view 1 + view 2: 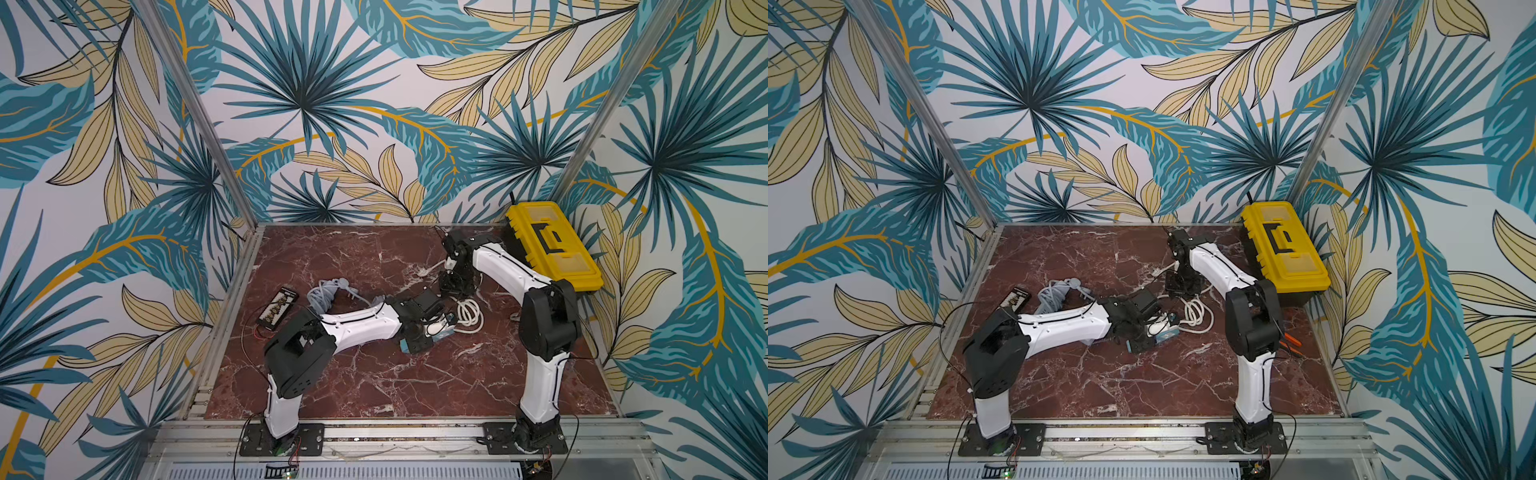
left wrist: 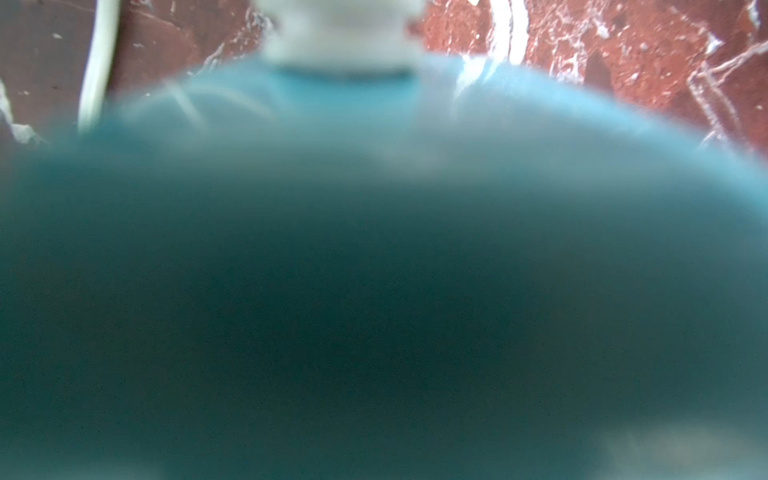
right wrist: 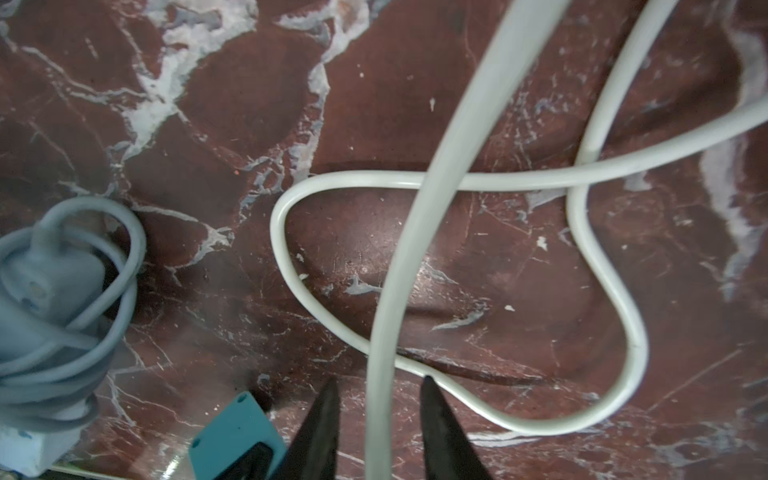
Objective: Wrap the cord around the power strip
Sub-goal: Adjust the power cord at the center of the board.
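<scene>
A teal power strip (image 1: 444, 329) (image 1: 1169, 332) lies on the marble table, with my left gripper (image 1: 428, 332) (image 1: 1152, 332) shut on it. Up close it fills the left wrist view as a blurred teal mass (image 2: 374, 249) that hides the jaws. Its white cord (image 1: 469, 316) (image 1: 1196, 316) lies in loose loops just beyond the strip. My right gripper (image 1: 452, 286) (image 1: 1179, 286) (image 3: 380, 381) hangs over those loops. One strand of the cord (image 3: 386, 316) runs between its open fingers, with a gap on each side. A corner of the strip (image 3: 232, 436) shows beside them.
A grey power strip (image 1: 328, 293) (image 3: 50, 299) with its own cord wound around it lies left of centre. A black flat device (image 1: 277, 309) sits near the left edge, a yellow toolbox (image 1: 552, 245) at the back right, and orange-handled pliers (image 1: 1289, 340) behind the right arm.
</scene>
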### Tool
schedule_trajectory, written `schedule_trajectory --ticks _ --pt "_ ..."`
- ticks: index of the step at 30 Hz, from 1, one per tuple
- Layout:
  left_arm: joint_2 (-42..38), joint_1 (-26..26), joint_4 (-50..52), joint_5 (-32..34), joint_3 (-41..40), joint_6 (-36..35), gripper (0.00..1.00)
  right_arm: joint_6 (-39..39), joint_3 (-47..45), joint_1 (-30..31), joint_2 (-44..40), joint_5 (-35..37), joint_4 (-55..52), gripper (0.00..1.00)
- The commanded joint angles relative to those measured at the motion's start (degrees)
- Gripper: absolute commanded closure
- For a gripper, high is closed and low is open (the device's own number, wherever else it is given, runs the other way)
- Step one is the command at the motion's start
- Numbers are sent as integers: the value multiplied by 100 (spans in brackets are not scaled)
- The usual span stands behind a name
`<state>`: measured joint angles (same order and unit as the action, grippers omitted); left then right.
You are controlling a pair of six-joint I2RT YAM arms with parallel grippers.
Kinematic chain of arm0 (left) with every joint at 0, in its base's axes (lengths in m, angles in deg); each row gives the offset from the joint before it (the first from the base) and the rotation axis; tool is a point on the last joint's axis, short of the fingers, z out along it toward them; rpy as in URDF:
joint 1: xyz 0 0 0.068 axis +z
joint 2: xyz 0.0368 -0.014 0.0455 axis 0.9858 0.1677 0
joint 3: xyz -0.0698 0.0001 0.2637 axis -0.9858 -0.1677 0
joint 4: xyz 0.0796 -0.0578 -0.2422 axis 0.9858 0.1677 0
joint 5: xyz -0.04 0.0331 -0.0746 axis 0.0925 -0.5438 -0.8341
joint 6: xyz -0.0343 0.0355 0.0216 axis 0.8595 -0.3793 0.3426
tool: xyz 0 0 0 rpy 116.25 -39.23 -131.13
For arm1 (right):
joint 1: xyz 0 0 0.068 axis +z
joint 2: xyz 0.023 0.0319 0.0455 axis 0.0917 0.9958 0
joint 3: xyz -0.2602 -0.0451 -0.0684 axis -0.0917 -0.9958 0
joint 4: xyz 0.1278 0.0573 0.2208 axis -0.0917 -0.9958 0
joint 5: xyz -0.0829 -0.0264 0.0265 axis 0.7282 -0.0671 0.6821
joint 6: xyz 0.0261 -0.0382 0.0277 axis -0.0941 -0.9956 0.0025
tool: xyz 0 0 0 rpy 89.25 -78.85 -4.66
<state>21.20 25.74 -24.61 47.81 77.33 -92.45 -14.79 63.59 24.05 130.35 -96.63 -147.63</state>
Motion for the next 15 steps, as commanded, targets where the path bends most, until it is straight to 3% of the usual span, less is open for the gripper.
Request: schedule_trajectory --ticks 1,4,7,11,15 --pt "-53 -6 -18 97 284 -41 100 -206 91 11 -81 -64 -243 82" --pt "-49 37 70 21 329 70 100 -321 319 3 -562 -427 -52 94" --pt "-95 136 95 -236 343 329 100 -188 311 -98 -1412 -1146 768 98" --pt "-163 304 119 -562 388 721 100 560 -642 -457 -2764 -1858 3009 100" --pt "-271 935 254 -927 577 1421 100 1176 -1540 -832 -3746 -2586 4722 100"
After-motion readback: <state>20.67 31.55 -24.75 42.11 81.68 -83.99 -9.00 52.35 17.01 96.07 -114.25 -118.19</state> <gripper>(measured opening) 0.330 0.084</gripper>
